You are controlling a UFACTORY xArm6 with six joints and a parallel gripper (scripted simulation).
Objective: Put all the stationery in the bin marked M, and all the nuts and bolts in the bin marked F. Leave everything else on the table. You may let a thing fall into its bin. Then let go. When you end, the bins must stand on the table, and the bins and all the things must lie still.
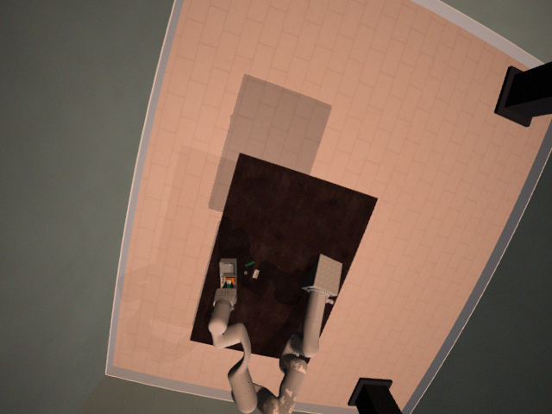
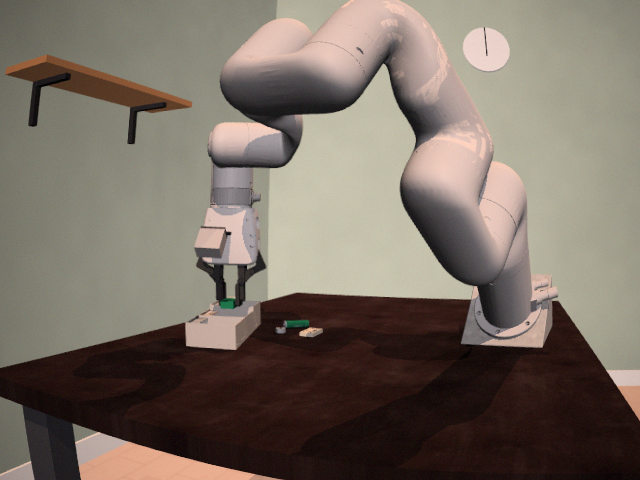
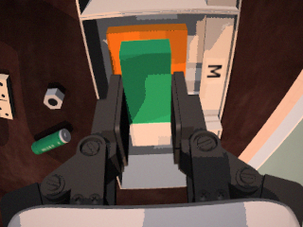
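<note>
Dim, soft light; broad arm shadows on dark table (image 2: 361, 403); top view edges bowed.

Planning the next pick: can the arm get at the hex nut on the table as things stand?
Probably not yet. The nut lies in the open beside the bins with nothing over it, but the tool is shut on a green block above the M bin.
</note>
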